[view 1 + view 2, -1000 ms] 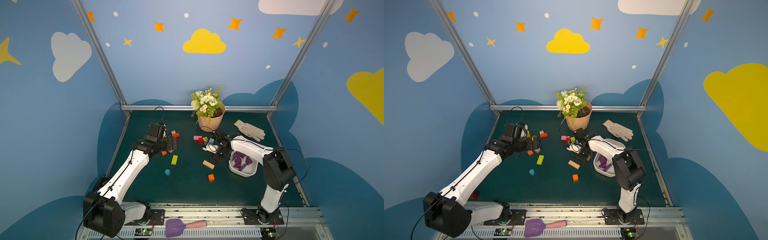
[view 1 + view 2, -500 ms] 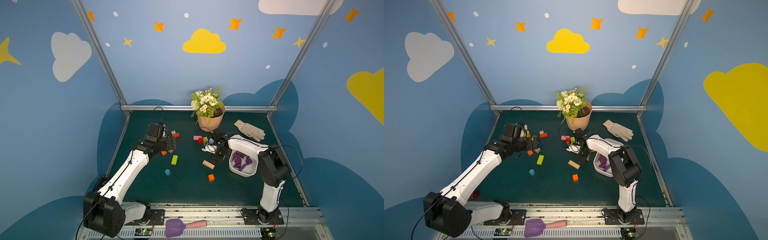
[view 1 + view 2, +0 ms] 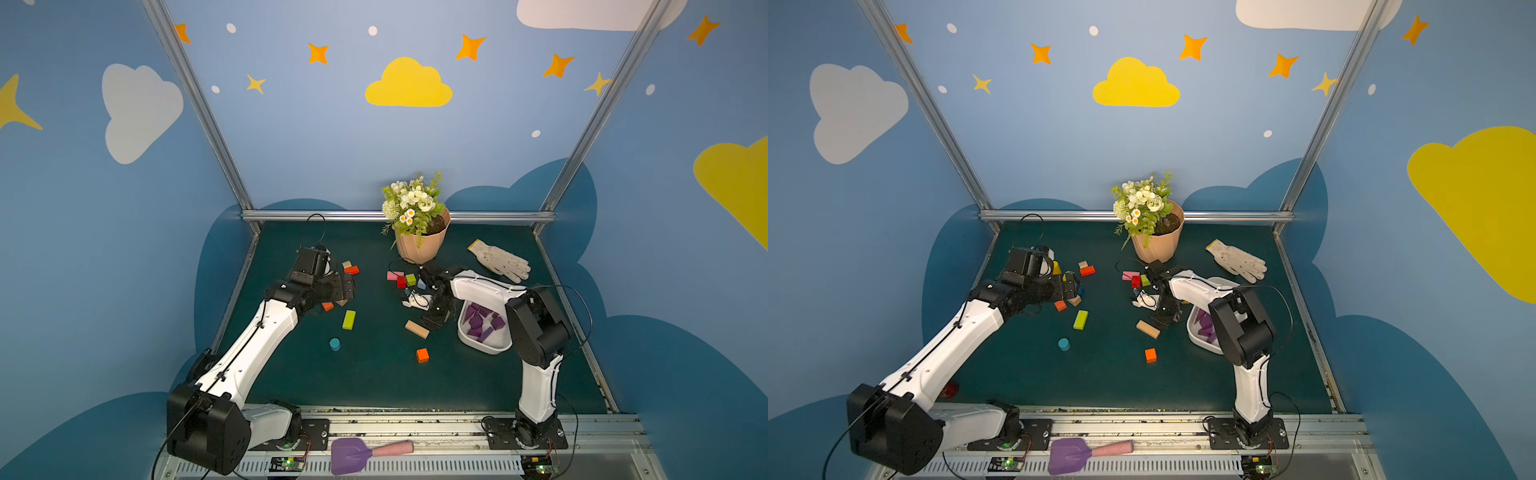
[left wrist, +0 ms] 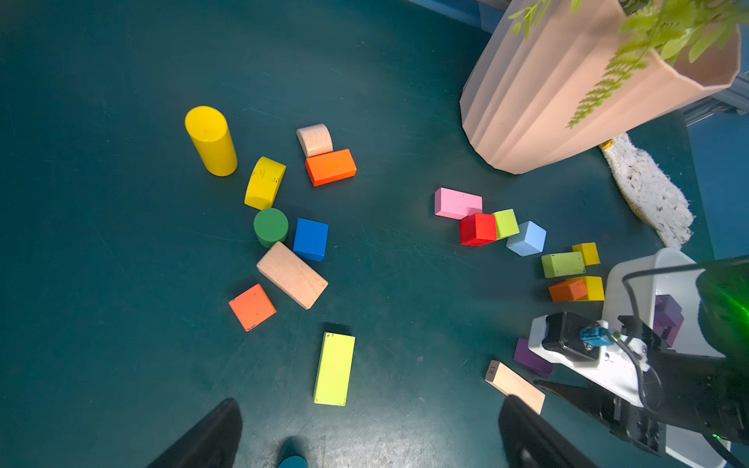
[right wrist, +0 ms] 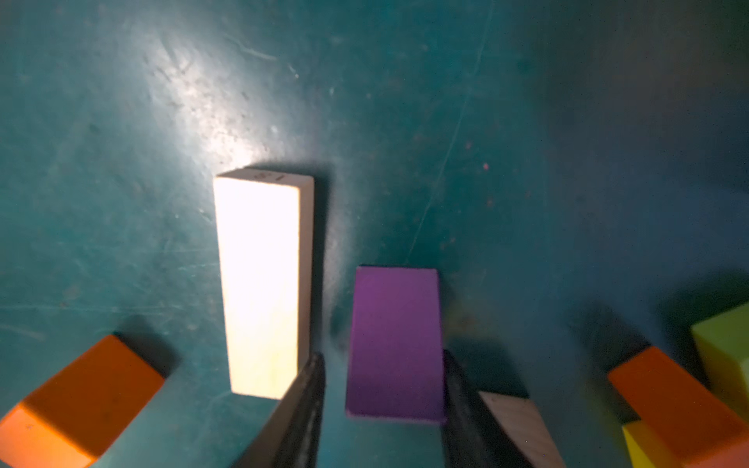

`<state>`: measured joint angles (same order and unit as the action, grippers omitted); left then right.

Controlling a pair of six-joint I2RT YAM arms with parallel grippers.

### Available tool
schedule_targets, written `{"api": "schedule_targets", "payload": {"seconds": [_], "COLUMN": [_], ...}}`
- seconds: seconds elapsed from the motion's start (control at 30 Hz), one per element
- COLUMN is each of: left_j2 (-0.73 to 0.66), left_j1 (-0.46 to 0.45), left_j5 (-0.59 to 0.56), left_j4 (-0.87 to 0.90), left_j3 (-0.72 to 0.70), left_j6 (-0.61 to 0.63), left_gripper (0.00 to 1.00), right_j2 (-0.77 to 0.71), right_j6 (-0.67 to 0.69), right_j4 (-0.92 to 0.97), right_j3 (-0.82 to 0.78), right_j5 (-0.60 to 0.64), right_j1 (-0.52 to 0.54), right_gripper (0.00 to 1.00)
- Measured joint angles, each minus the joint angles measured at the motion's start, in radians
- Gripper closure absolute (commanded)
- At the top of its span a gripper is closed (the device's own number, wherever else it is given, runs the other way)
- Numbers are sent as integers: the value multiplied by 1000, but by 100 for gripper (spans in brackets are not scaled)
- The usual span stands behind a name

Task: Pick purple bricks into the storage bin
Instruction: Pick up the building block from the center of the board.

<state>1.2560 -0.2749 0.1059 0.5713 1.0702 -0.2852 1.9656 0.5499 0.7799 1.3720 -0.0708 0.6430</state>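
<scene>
**Item under handling.** One purple brick (image 5: 395,324), an oblong, lies flat on the desk (image 5: 527,121) just beside the storage bin (image 3: 482,345). The bin already holds a heap of purple bricks (image 3: 482,322).

**Right gripper (image 5: 383,355).** It is low over the brick with one jaw on each long side. One jaw appears to touch the brick. A thin strip of desk shows between the brick and the other jaw, so the brick is straddled but not yet pinched.

**Left gripper (image 4: 364,441).** It is spread wide, holds nothing, and hangs above the mixed blocks well apart from the bin.

**Handling judgement.**
- The brick looks rigid, light and smoothly painted, so it will not deform but may slip under a light or off-centre hold.
- The two long flat faces are parallel and suit a hold across the narrow width, near mid-length.

**Hazards.**
- A plain wooden block (image 5: 263,283) lies just beside one jaw, parallel to the brick.
- A pale wedge (image 5: 518,425) lies close to the other jaw.
- Either piece could be nudged or caught as the jaws close.
</scene>
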Motion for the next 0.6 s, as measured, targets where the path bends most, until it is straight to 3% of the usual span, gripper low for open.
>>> {"api": "schedule_targets", "payload": {"seconds": [0.27, 0.6], "left_j2": [0, 0], "left_j1": [2, 5], "left_j5": [3, 8], "left_j4": [0, 0], "left_j3": [0, 0], "left_j6": [-1, -5], "left_gripper": [1, 1], "right_j2": [7, -26], "right_j6": [-12, -31], "right_j4": [-5, -19], "right_j3": [12, 5], "right_j5": [1, -8], "right_j1": [0, 0], "right_gripper": [72, 76]}}
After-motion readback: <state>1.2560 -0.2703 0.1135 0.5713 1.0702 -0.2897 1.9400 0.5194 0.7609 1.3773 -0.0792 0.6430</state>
